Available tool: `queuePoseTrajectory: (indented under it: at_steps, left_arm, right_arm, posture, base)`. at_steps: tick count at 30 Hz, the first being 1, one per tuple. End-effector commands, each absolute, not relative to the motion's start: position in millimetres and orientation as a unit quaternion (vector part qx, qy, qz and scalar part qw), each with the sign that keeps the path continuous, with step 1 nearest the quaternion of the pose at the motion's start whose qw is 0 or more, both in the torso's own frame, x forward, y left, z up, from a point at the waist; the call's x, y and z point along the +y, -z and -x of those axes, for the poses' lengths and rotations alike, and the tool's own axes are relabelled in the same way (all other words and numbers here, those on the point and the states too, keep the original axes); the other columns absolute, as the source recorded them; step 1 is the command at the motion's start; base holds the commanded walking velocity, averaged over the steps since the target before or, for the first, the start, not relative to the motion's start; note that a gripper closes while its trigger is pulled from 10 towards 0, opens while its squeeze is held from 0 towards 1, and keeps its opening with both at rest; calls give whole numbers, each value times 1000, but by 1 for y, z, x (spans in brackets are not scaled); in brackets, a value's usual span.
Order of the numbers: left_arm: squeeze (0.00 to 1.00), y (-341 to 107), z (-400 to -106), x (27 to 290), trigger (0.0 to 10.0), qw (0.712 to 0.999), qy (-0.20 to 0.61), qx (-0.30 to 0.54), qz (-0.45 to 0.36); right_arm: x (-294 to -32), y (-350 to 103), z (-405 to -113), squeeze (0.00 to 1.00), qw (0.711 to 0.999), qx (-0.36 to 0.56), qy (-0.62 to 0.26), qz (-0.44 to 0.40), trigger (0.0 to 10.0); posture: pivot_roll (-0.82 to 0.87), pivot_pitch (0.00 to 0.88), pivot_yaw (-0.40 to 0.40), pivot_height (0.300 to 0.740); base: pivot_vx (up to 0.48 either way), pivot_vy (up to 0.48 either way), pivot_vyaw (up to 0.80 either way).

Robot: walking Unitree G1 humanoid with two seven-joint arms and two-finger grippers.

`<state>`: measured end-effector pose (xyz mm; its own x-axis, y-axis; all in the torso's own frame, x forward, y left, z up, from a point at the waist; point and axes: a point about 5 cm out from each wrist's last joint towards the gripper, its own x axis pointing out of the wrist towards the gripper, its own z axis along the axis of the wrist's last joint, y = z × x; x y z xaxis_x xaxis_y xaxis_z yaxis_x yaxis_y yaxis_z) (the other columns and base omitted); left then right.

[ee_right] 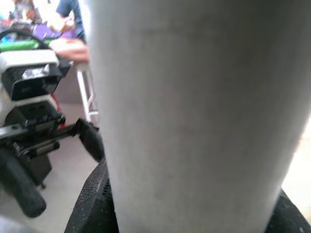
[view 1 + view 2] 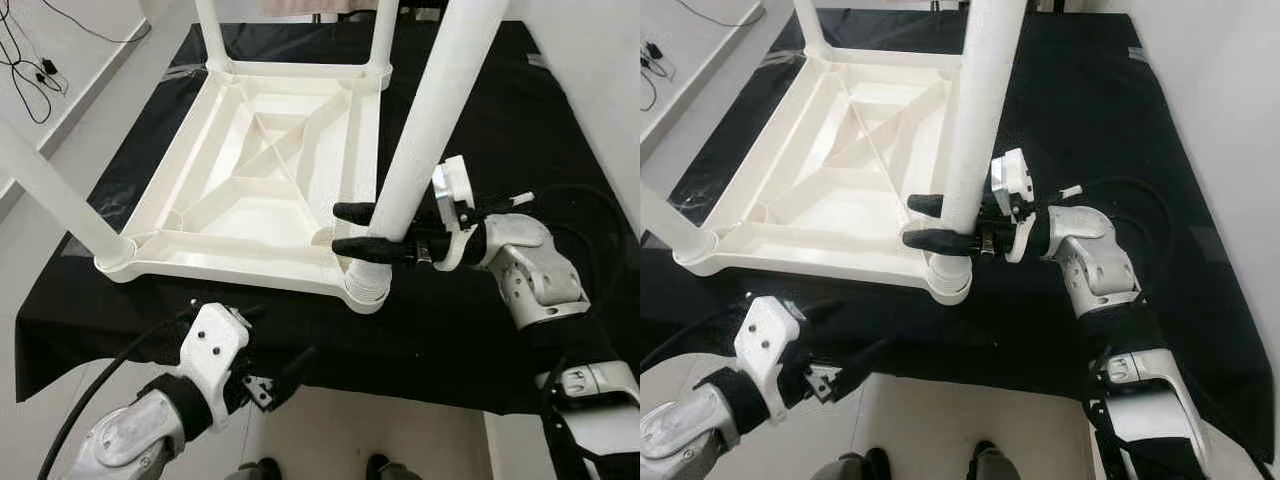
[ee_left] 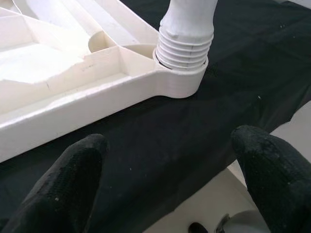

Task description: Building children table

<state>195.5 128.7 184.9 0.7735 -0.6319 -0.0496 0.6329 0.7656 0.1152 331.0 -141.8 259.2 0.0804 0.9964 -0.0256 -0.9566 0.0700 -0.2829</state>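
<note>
A white plastic children's table (image 2: pixel 250 170) lies upside down on a black cloth (image 2: pixel 480 330). Its near-right leg (image 2: pixel 430 120) stands tilted in the threaded corner socket (image 3: pixel 182 73), several thread rings still showing above the collar. My right gripper (image 2: pixel 342 229) is shut on this leg just above the socket, one black finger on each side. Another leg (image 2: pixel 50 190) stands in the near-left corner, and two more (image 2: pixel 210 30) rise at the far corners. Below the table's near edge, my left gripper (image 3: pixel 167 160) hangs open over the cloth's front edge with nothing in it.
The cloth's front edge drops to a pale floor, where my feet (image 2: pixel 265 468) show. Black cables (image 2: pixel 25 60) lie on the floor at the far left. A white wall (image 2: pixel 600 80) runs along the right. My left gripper shows beyond the leg.
</note>
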Motion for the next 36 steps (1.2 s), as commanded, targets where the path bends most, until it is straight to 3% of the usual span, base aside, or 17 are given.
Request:
queuePoseTrajectory:
  at_steps: [1,4,10,21,31,34,36]
  left_arm:
    - [0,-186,-191,130,10000,937,343,6,-67]
    - [0,-185,-182,132,10000,936,345,17,-68]
    - [0,-185,-173,135,10000,935,347,29,-67]
    - [0,-187,-165,137,10000,935,347,40,-64]
    - [0,-187,-167,136,10000,935,347,39,-62]
    - [0,-187,-170,135,10000,936,345,36,-59]
    - [0,-187,-170,135,10000,936,345,36,-59]
  right_arm:
    - [-134,-234,-327,0,703,-32,-702,107,10000]
    - [-120,-241,-326,0,660,-36,-740,123,10000]
    - [-110,-243,-325,0,617,-31,-772,148,10000]
    - [-108,-258,-327,0,593,-34,-778,205,10000]
    - [-108,-262,-330,0,600,-36,-770,213,10000]
    - [-104,-268,-342,0,671,-52,-717,181,10000]
    - [-104,-268,-342,0,671,-52,-717,181,10000]
  posture:
    - [45,287,22,740]
    - [74,306,35,740]
    - [94,330,46,740]
    - [101,358,54,740]
    - [88,351,45,740]
    - [78,350,39,740]
    - [78,350,39,740]
  base:
    - [0,0,0]
    - [0,0,0]
    - [0,0,0]
    - [0,0,0]
    - [0,0,0]
    - [0,0,0]
    - [0,0,0]
